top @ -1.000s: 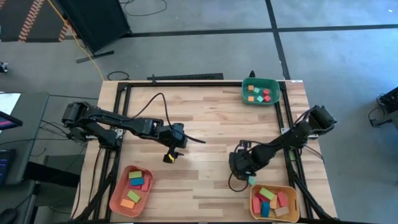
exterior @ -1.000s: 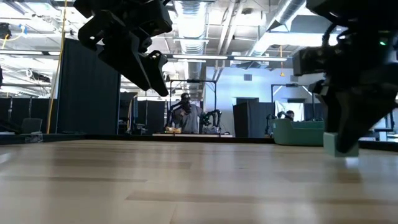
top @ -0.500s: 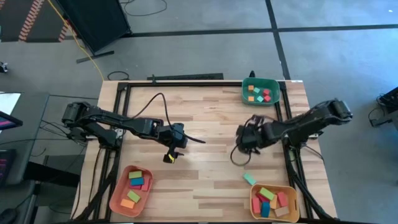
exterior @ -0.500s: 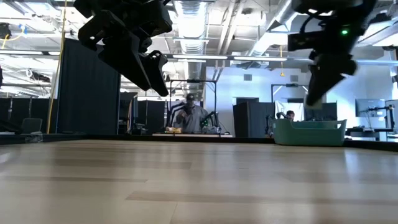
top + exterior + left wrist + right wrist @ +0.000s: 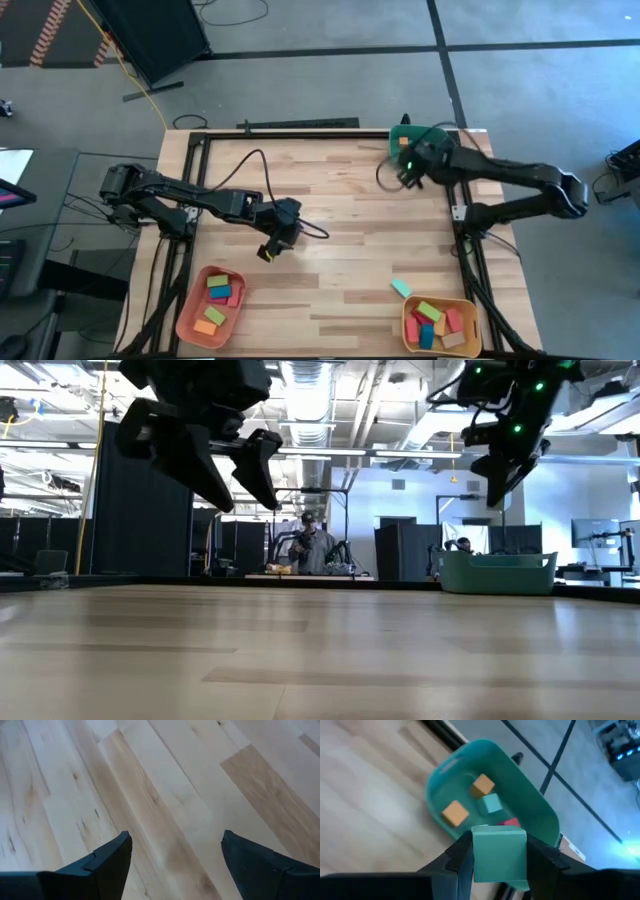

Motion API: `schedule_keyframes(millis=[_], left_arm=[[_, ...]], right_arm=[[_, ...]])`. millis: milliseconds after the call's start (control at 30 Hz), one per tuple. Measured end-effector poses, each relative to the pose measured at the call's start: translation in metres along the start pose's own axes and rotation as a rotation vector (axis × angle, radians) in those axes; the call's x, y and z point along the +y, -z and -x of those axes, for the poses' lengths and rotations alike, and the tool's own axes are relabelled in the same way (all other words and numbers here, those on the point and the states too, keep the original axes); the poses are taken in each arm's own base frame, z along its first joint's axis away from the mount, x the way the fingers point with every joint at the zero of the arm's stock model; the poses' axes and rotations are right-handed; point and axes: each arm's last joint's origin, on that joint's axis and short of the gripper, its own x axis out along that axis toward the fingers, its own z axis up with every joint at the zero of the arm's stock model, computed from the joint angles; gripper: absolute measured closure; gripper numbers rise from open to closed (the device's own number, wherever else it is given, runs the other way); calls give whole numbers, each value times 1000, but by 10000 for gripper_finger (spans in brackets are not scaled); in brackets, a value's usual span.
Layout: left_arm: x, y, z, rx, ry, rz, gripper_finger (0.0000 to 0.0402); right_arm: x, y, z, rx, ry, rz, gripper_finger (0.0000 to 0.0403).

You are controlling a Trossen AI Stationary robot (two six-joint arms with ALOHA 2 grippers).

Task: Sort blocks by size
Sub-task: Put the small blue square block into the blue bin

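My right gripper [image 5: 405,168] hangs at the near left rim of the green tray [image 5: 432,133] at the table's far right. It is shut on a teal-green block [image 5: 499,845]. The tray [image 5: 520,800] holds two orange cubes [image 5: 455,812], a teal cube [image 5: 491,803] and a red block [image 5: 509,823]. A second teal block [image 5: 400,288] lies flat on the table near the yellow tray [image 5: 440,322]. My left gripper [image 5: 268,250] is open and empty above bare wood at centre left; its two fingers stand apart in the left wrist view [image 5: 175,865]. My right gripper pinches the teal-green block by two opposite sides [image 5: 477,860], one finger [image 5: 460,857] on each side. The block is lifted clear and hangs over the near rim of the green tray. Its far face is turned toward the tray.
A salmon tray [image 5: 210,305] with several blocks stands at the near left, and the yellow tray with several blocks at the near right. Bare wood [image 5: 340,200] lies between the arms. A person [image 5: 310,540] shows far behind the table.
My right gripper has left the spot beside the yellow tray, risen, and swung toward the table's far edge to the green tray. The teal block on the table has stayed where it was. My left gripper has turned a little in place.
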Motion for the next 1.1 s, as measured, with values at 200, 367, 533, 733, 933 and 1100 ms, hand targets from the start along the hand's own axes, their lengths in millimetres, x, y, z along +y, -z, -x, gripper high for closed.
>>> schedule_keyframes(millis=[200,367,533,733,933,1100], left_arm=[[0,0,0,0,0,-22,109],[0,0,0,-1,0,-16,109],[0,-2,0,-15,-4,125,109],[3,-9,0,-89,-28,282,109],[5,-12,1,-124,-41,284,109],[5,-12,1,-125,-46,286,109]], right_arm=[[-29,-10,-27,48,-45,-76,239],[-47,-11,-53,117,-81,-165,238],[-54,-10,-85,217,-120,-206,238],[-48,-11,-117,277,-136,-200,238],[-38,-10,-137,316,-164,-185,238],[-36,-8,-141,341,-169,-163,233]])
